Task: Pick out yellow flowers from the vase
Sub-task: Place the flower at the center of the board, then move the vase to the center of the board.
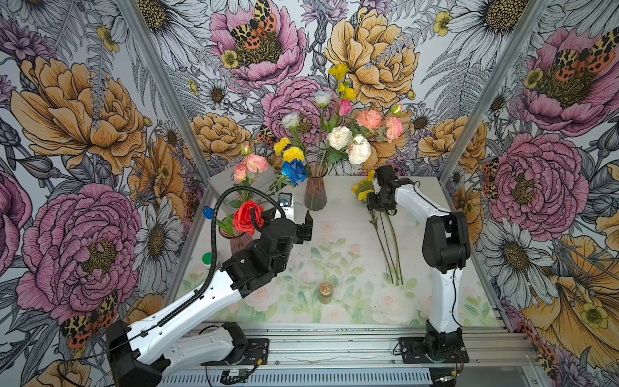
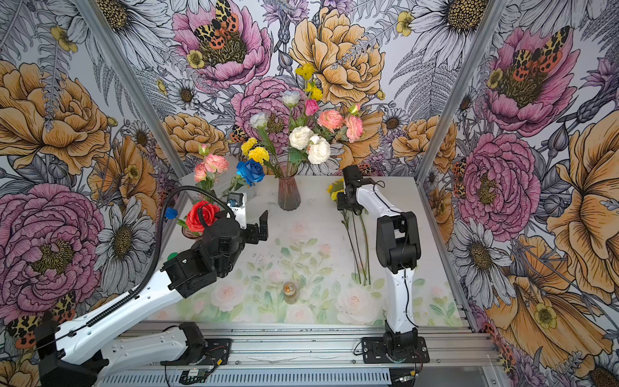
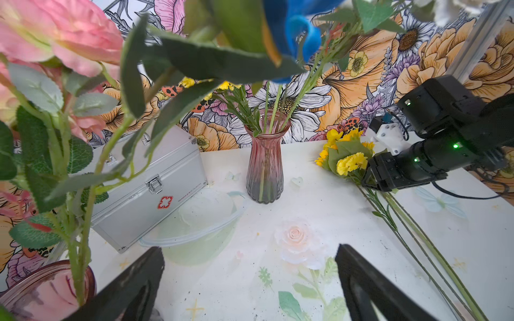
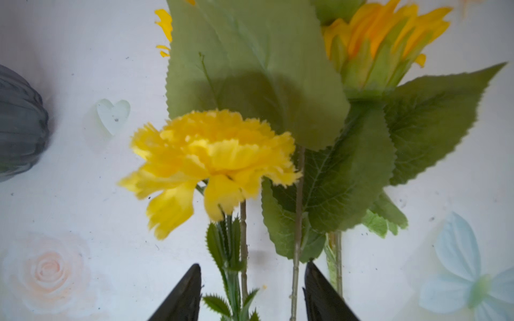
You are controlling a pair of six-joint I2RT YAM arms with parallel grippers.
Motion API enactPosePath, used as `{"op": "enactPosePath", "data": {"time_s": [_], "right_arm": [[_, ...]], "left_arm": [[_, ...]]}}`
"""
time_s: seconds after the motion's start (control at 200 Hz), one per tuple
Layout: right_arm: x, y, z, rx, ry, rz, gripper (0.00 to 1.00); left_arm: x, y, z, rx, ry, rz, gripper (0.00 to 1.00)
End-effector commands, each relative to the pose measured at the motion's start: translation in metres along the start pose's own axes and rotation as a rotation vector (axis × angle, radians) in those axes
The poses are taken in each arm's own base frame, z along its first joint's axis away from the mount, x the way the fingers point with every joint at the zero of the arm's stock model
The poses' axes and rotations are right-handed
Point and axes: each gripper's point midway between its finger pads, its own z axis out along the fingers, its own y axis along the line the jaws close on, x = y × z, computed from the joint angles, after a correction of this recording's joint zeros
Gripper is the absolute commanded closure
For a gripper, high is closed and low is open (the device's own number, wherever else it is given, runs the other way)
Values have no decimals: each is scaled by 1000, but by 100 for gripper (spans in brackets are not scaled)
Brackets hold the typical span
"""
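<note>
hidden bits: the laid-out yellow flowers (image 1: 363, 193) are half covered by the right arm in both top views; the sunflower (image 4: 383, 41) is only seen from behind, so its centre can't be made out.
writing: a red cross-shaped emblem is shown on the silver case (image 3: 150, 178); the tiny print beside it can't be read.
materials: the vase (image 1: 315, 192) is ribbed glass, pink fading to grey; the ruffled bloom (image 4: 214, 155) is frilly fabric with saw-edged leaves.
right tool (image 4: 253, 265): jaws spread, stems lying loose between them, nothing pinched.
left tool (image 3: 249, 248): jaws wide apart, nothing held.
where: long stems are laid flat on the tabletop (image 1: 335, 217) right of the vase; yellow pompom heads (image 1: 293, 154) are still in it.
</note>
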Motion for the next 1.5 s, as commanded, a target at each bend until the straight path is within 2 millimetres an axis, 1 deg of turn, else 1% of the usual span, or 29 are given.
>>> {"op": "enactPosePath", "data": {"time_s": [0.0, 0.14, 0.2, 0.285, 0.36, 0.51, 0.67, 0.771, 0.936, 1.011, 1.146, 1.256, 1.276, 1.331, 1.496], "right_arm": [[-20, 1, -43, -11, -100, 11, 34], [-20, 5, -69, -34, -143, 19, 25], [-18, 7, -77, -44, -155, 22, 21], [-13, 10, -87, -57, -171, 24, 18], [-10, 14, -93, -72, -184, 20, 15], [-5, 21, -96, -92, -187, 14, 10], [-5, 28, -97, -108, -190, 3, 8], [-5, 30, -99, -109, -194, -3, 7], [-4, 31, -99, -112, -194, -6, 6], [-3, 33, -100, -114, -194, -8, 6], [-2, 33, -98, -111, -190, -11, 5], [-3, 33, -97, -111, -190, -12, 5], [-3, 33, -96, -110, -189, -13, 5], [-4, 34, -96, -114, -190, -14, 5], [-4, 36, -98, -117, -194, -13, 3]], "left_arm": [[-12, 6, -14, 13, -35, 17, 1], [-18, 9, -26, 33, -66, 24, 1], [-19, 10, -31, 36, -76, 44, 1], [-22, 16, -40, 12, -94, 53, 1], [-21, 30, -46, -36, -107, 28, 1], [-17, 66, -56, -111, -107, -60, 1], [-18, 94, -59, -123, -96, -125, 1], [-26, 104, -58, -131, -89, -144, 1], [-49, 117, -56, -113, -114, -226, 1], [-54, 122, -50, -102, -108, -257, 1], [-64, 133, -48, -85, -120, -349, 1], [-64, 146, -48, -92, -124, -444, 1], [-64, 144, -48, -65, -119, -463, 1], [-63, 148, -47, -55, -112, -517, 1], [-59, 182, -48, -112, -112, -686, 1]]}}
